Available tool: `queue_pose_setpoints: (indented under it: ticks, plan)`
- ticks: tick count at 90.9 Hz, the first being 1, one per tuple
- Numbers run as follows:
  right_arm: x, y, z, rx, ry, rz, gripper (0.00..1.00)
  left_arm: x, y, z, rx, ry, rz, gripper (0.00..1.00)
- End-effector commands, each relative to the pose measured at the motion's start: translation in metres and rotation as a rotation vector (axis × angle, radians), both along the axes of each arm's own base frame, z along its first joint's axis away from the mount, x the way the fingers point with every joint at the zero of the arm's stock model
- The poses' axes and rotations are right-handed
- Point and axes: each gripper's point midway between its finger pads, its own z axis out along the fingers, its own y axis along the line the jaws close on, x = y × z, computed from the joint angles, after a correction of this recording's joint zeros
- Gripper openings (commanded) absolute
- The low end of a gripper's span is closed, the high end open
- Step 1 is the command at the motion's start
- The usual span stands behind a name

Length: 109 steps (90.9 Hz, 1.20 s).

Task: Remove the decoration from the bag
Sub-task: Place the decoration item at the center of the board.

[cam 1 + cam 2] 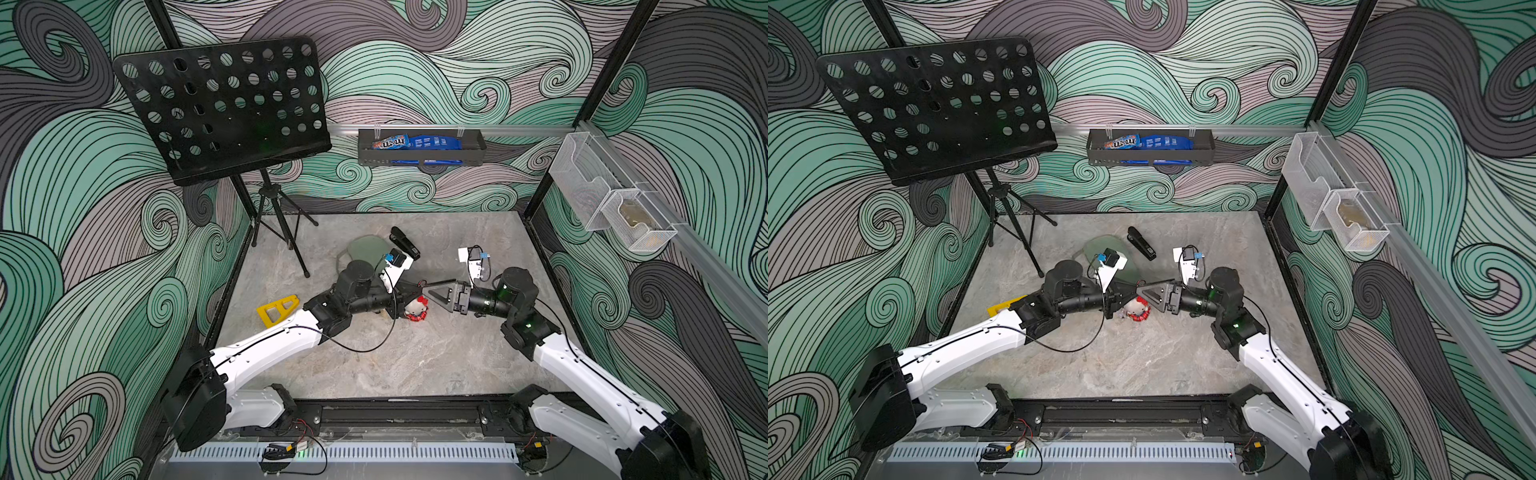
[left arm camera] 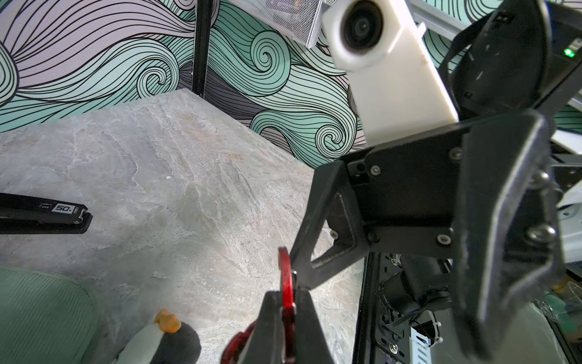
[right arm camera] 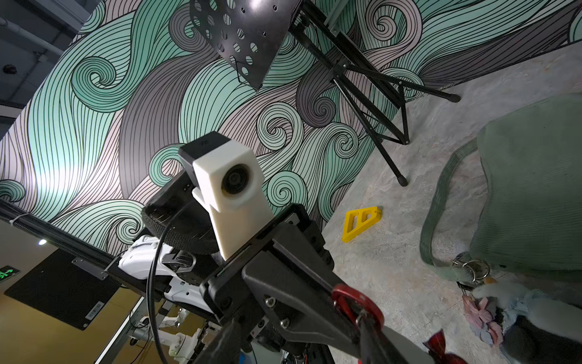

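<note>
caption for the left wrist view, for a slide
Left gripper shut on the red carabiner, penguin charm and bag nearby.

Walls [image 1: 415, 62] papered in swirling teal, grey and mauve waves enclosed a grey marbled counter [image 1: 415, 365]. A black perforated music stand [image 1: 253, 124] stood on its tripod at the far left. An aluminium rail [image 1: 519, 129] carried a black tray [image 1: 374, 157] of snack packets. A wire-mesh bin [image 1: 648, 243] hung on the right wall.
</note>
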Motion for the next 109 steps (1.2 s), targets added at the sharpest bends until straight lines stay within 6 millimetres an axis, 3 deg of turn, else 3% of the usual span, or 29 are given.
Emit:
queue_pose_setpoints:
  ticks: [1, 34, 48, 60, 74, 84, 101, 109]
  plan:
    - [-0.004, 0.005, -0.002, -0.006, 0.002, 0.024, 0.65, 0.011, -0.005, 0.038, -0.112, -0.063, 0.041, 0.0]
    - [-0.007, 0.011, -0.016, -0.042, 0.037, 0.027, 0.68, 0.039, 0.004, 0.049, -0.196, -0.068, 0.207, 0.0]
    - [-0.012, 0.014, -0.027, -0.064, 0.074, 0.037, 0.68, 0.044, 0.001, 0.054, -0.229, -0.072, 0.214, 0.0]
    - [-0.009, 0.009, -0.025, -0.08, 0.054, -0.002, 0.69, 0.046, 0.0, 0.049, -0.223, -0.063, 0.215, 0.0]
    - [0.007, -0.016, -0.024, -0.112, 0.004, -0.142, 0.69, 0.047, 0.004, 0.034, -0.211, -0.039, 0.2, 0.0]
    - [0.018, -0.046, -0.029, -0.15, -0.021, -0.277, 0.66, 0.033, -0.002, 0.027, -0.215, -0.031, 0.078, 0.0]
    - [0.038, -0.099, -0.044, -0.209, -0.032, -0.464, 0.44, 0.003, -0.021, 0.007, -0.217, 0.031, -0.278, 0.0]
    - [0.043, -0.115, -0.051, -0.234, -0.028, -0.515, 0.41, -0.004, -0.029, -0.003, -0.216, 0.072, -0.395, 0.0]
